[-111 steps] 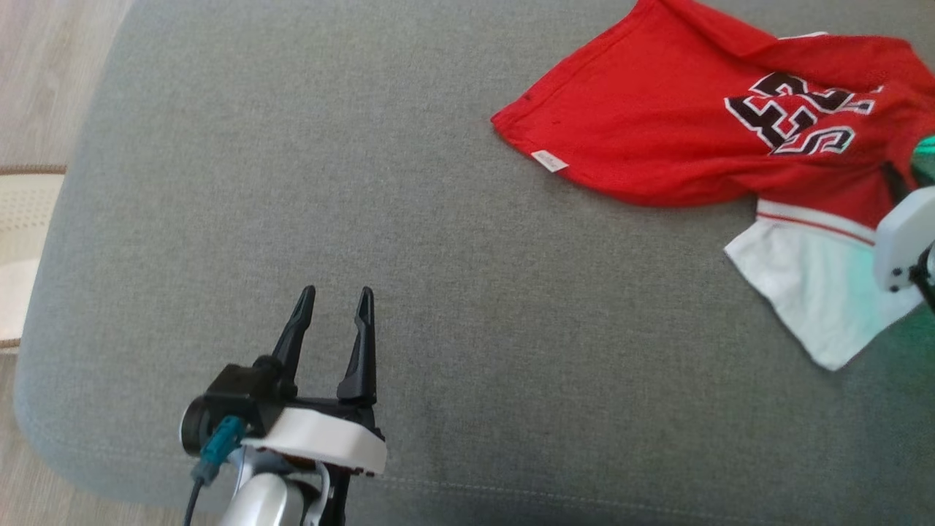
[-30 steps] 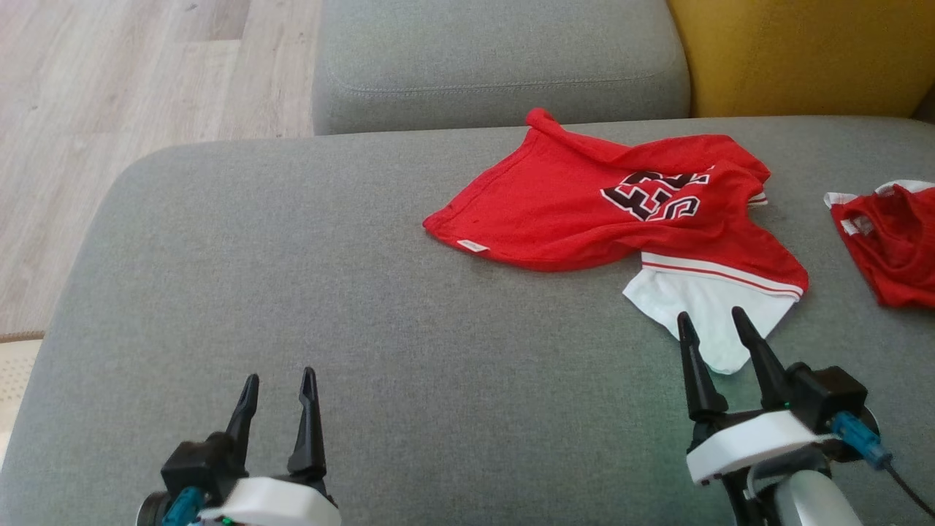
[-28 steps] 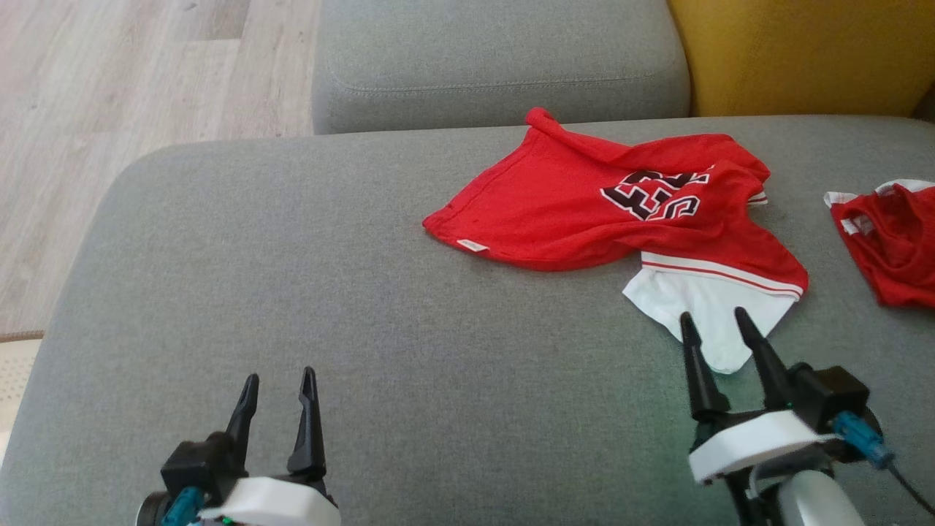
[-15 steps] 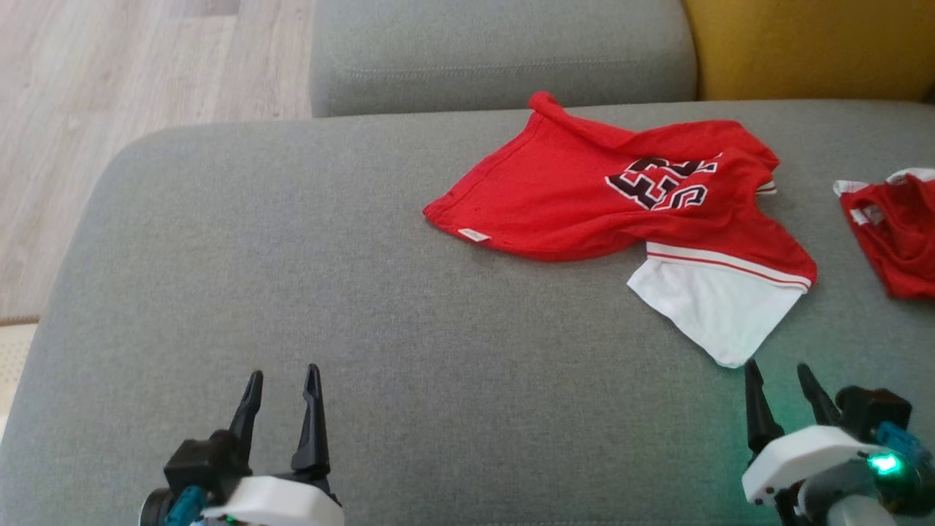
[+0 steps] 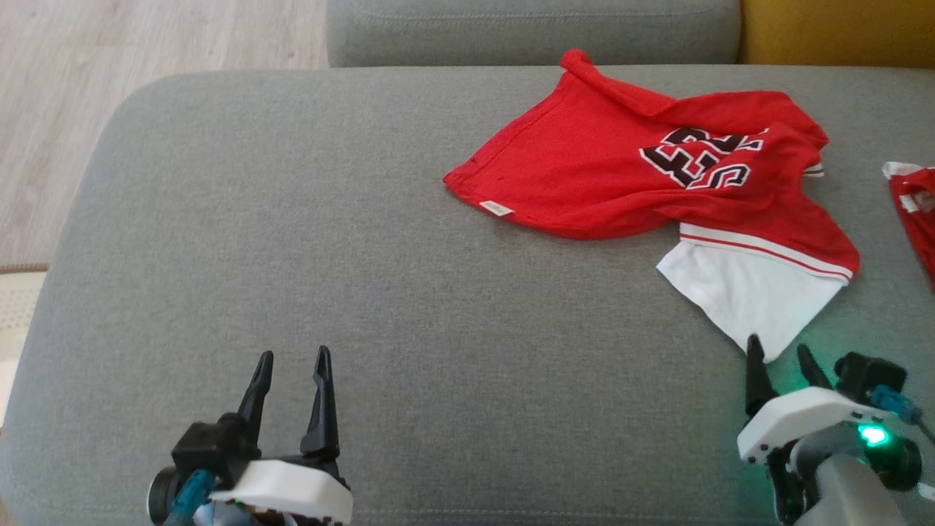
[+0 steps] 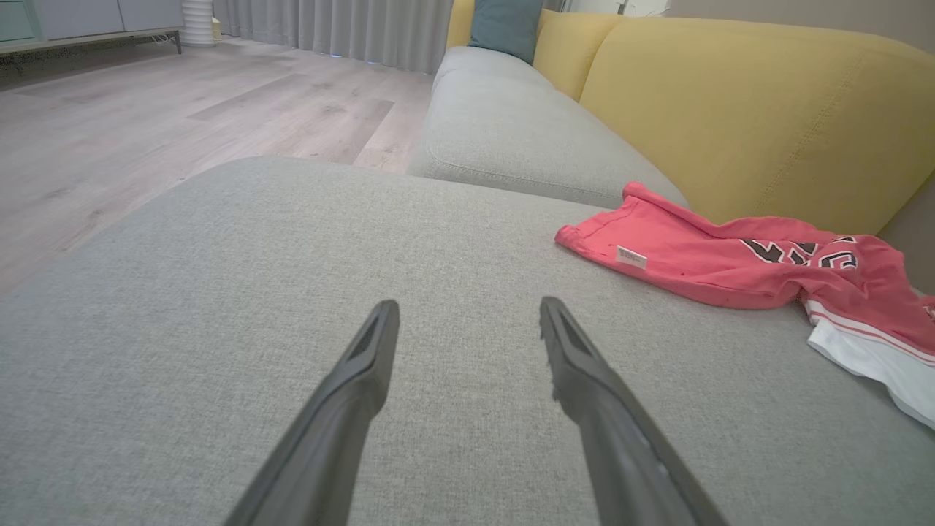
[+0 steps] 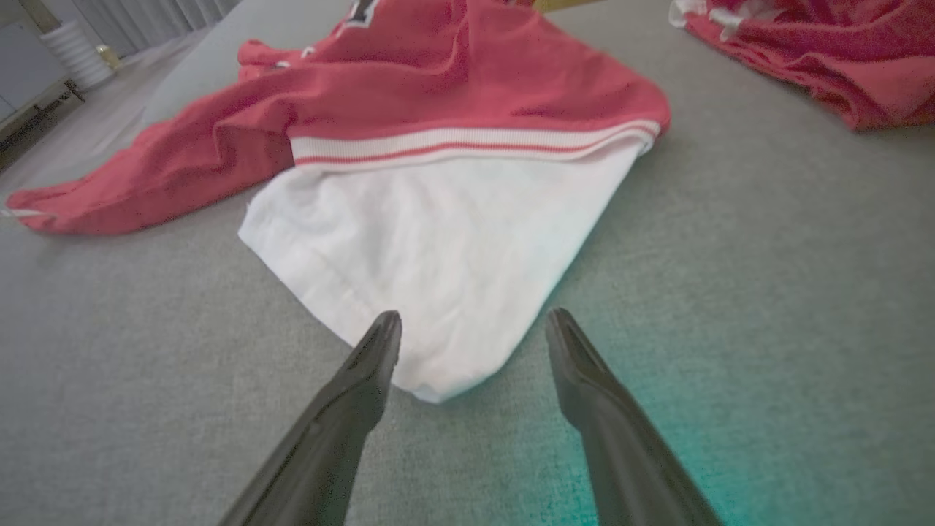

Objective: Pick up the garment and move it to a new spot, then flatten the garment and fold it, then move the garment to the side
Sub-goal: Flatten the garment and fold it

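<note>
logged crumpled red mesh jersey with white sleeve (image 5: 628, 175) at far right of grey fabric sofa cushion (image 5: 365, 256), right gripper (image 5: 779, 358) spread, tips flanking sleeve corner, likely lined up to pinch it; left gripper (image 5: 294, 365) spread, empty, parked well apart.

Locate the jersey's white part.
In the head view, the white part lies at the right on the grey sofa, sticking out from under the red jersey, its tip just ahead of the right gripper.
</note>
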Robot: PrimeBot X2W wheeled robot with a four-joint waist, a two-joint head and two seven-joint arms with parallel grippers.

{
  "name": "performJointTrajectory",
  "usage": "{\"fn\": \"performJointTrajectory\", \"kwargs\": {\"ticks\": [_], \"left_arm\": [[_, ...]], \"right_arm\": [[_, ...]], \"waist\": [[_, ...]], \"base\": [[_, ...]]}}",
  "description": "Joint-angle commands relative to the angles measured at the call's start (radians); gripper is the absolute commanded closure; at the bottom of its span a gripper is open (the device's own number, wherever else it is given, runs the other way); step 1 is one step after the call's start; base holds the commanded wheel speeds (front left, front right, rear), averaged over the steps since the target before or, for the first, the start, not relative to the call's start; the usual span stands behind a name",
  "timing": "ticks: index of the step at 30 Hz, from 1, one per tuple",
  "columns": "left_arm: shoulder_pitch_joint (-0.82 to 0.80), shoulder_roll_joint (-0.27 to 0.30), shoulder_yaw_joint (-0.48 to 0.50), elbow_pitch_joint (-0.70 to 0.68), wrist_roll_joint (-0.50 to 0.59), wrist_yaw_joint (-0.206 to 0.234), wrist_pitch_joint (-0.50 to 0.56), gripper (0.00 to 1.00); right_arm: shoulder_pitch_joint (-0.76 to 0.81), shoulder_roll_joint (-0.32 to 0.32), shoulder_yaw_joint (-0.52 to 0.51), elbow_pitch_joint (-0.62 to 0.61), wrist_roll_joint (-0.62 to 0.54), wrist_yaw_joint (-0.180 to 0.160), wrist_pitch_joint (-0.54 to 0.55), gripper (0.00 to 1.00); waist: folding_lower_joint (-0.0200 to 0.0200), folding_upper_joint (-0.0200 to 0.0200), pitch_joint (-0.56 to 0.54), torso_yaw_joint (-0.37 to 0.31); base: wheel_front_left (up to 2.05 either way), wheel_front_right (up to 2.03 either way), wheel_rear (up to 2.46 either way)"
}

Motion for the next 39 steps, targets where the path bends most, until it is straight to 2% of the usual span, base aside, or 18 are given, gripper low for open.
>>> {"fn": "performJointTrajectory", "kwargs": {"ticks": [1, 7, 8, 9, 10, 11, 12, 13, 18, 24, 32, 39], "left_arm": [[-0.048, -0.002, 0.027, -0.034, -0.001, -0.001, -0.012, 0.0], [-0.058, -0.002, 0.032, -0.033, -0.002, 0.001, -0.012, 0.0], [-0.059, -0.002, 0.032, -0.033, -0.002, 0.001, -0.012, 0.0], [-0.06, -0.002, 0.032, -0.033, -0.002, 0.001, -0.012, 0.0], [-0.06, -0.002, 0.033, -0.033, -0.002, 0.002, -0.012, 0.0], [-0.061, -0.002, 0.033, -0.033, -0.002, 0.002, -0.012, 0.0], [-0.062, -0.002, 0.034, -0.033, -0.002, 0.002, -0.012, 0.0], [-0.063, -0.002, 0.034, -0.032, -0.003, 0.002, -0.012, 0.0], [-0.078, -0.002, 0.034, -0.032, 0.002, -0.004, -0.012, 0.0], [-0.121, -0.002, 0.029, -0.025, 0.011, -0.024, -0.012, 0.0], [-0.268, -0.002, -0.004, 0.068, -0.011, -0.061, -0.006, 0.0], [-0.483, -0.002, -0.011, 0.233, -0.067, -0.058, 0.095, 0.0]], "right_arm": [[-0.038, -0.005, 0.018, 0.003, -0.019, -0.001, -0.008, 0.0], [-0.086, -0.005, 0.027, 0.108, -0.036, -0.001, -0.016, 0.0], [-0.093, -0.005, 0.031, 0.121, -0.035, -0.001, -0.019, 0.13], [-0.099, -0.005, 0.037, 0.135, -0.034, -0.001, -0.018, 0.39], [-0.105, -0.005, 0.043, 0.146, -0.033, -0.001, -0.02, 0.56], [-0.11, -0.005, 0.049, 0.158, -0.031, -0.001, -0.02, 0.64], [-0.115, -0.005, 0.056, 0.169, -0.028, -0.001, -0.021, 0.92], [-0.119, -0.005, 0.062, 0.178, -0.024, -0.001, -0.022, 1.0], [-0.137, -0.005, 0.084, 0.193, -0.003, -0.001, -0.053, 1.0], [-0.13, -0.005, 0.11, 0.148, 0.0, -0.001, -0.075, 1.0], [-0.058, -0.005, 0.073, -0.049, -0.044, -0.001, -0.046, 1.0], [-0.014, -0.005, 0.107, -0.249, -0.007, -0.001, 0.012, 1.0]], "waist": [[0.0, 0.0, 0.008, 0.007], [0.0, 0.0, 0.023, 0.01], [0.0, 0.0, 0.025, 0.01], [0.0, 0.0, 0.026, 0.009], [0.0, 0.0, 0.028, 0.007], [0.0, 0.0, 0.029, 0.006], [0.0, 0.0, 0.029, 0.003], [0.0, 0.0, 0.03, 0.001], [0.0, 0.0, 0.033, -0.019], [0.0, 0.0, 0.044, -0.057], [0.0, 0.0, 0.091, -0.137], [0.0, 0.0, 0.172, -0.196]], "base": [[0.0, 0.0, 0.0], [0.0, 0.0, 0.0], [0.0, 0.0, 0.0], [0.0, 0.0, 0.0], [0.0, 0.0, 0.0], [0.0, 0.0, 0.0], [0.0, 0.0, 0.0], [0.0, 0.0, 0.0], [0.0, 0.0, 0.0], [0.0, 0.0, 0.0], [0.0, 0.0, 0.0], [0.0, 0.0, 0.0]]}}
